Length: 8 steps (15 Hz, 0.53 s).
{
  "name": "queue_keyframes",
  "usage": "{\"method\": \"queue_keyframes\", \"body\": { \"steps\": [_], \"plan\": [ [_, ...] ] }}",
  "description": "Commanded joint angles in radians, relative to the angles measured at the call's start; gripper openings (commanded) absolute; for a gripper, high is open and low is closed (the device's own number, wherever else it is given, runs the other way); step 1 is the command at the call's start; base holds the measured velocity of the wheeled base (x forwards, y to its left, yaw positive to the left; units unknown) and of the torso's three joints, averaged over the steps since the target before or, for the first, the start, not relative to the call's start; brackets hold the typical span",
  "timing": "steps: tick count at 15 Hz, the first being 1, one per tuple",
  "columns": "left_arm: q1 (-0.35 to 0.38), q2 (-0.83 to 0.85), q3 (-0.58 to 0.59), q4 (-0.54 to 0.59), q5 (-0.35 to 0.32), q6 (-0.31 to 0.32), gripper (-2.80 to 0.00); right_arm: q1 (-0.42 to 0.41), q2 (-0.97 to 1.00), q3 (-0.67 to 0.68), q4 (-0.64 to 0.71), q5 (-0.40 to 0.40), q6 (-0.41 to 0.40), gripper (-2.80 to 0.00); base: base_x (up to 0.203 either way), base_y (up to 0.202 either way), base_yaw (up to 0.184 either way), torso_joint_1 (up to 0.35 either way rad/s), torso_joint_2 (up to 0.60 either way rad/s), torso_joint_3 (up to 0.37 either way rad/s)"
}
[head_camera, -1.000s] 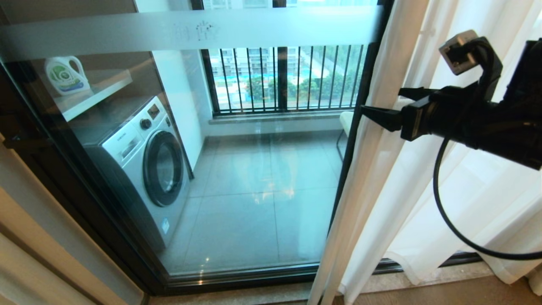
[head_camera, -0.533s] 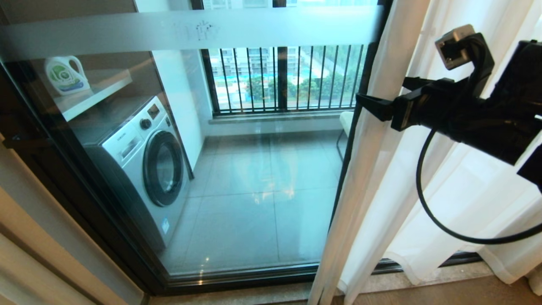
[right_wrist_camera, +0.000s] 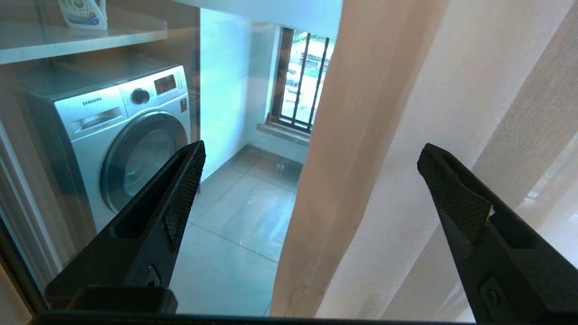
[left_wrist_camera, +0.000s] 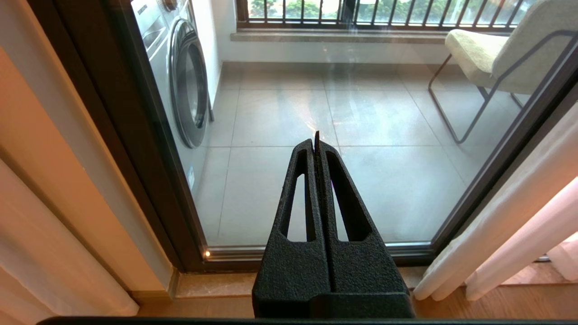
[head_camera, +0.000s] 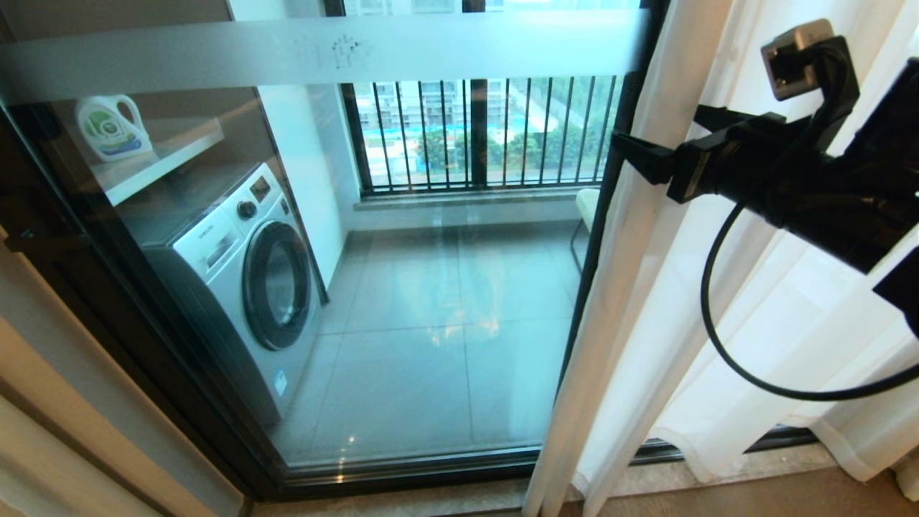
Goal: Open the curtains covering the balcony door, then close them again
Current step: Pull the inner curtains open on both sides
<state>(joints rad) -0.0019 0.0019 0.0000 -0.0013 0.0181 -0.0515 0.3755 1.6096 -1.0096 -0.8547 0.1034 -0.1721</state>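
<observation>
The sheer white curtains (head_camera: 646, 301) hang gathered in folds on the right, leaving most of the glass balcony door (head_camera: 431, 337) with its frosted band uncovered. My right gripper (head_camera: 657, 129) is open and reaches level toward the curtains' left edge at about the height of the railing. In the right wrist view the leading fold of the curtains (right_wrist_camera: 356, 149) lies between the wide-spread fingers of that right gripper (right_wrist_camera: 311, 151), touching neither. My left gripper (left_wrist_camera: 316, 141) is shut on nothing, parked low and pointing at the door (left_wrist_camera: 397, 180), with the curtains' hem (left_wrist_camera: 505, 234) beside it.
Behind the glass stand a washing machine (head_camera: 244, 273), a detergent bottle (head_camera: 111, 129) on a shelf, a chair (left_wrist_camera: 487, 54) and a black-barred railing window (head_camera: 488, 133). A tan drape (head_camera: 43, 445) hangs at the left of the dark door frame (head_camera: 143, 323).
My right gripper has risen along the curtain's left edge, still open. The curtains, the door and the left arm have not moved.
</observation>
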Motion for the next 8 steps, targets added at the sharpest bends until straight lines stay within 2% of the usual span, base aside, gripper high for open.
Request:
{"method": "queue_keyframes", "body": {
  "steps": [1, 8],
  "plan": [
    [0.000, 0.000, 0.000, 0.000, 0.000, -0.001, -2.80, 0.000, 0.002, -0.001, -0.008, 0.001, -0.001, 0.00, 0.000, 0.000, 0.000, 0.000, 0.00, 0.000],
    [0.000, 0.000, 0.000, 0.000, 0.000, -0.001, -2.80, 0.000, 0.021, 0.003, -0.047, 0.001, 0.000, 0.00, 0.000, 0.000, 0.000, 0.000, 0.00, 0.000]
  ]
}}
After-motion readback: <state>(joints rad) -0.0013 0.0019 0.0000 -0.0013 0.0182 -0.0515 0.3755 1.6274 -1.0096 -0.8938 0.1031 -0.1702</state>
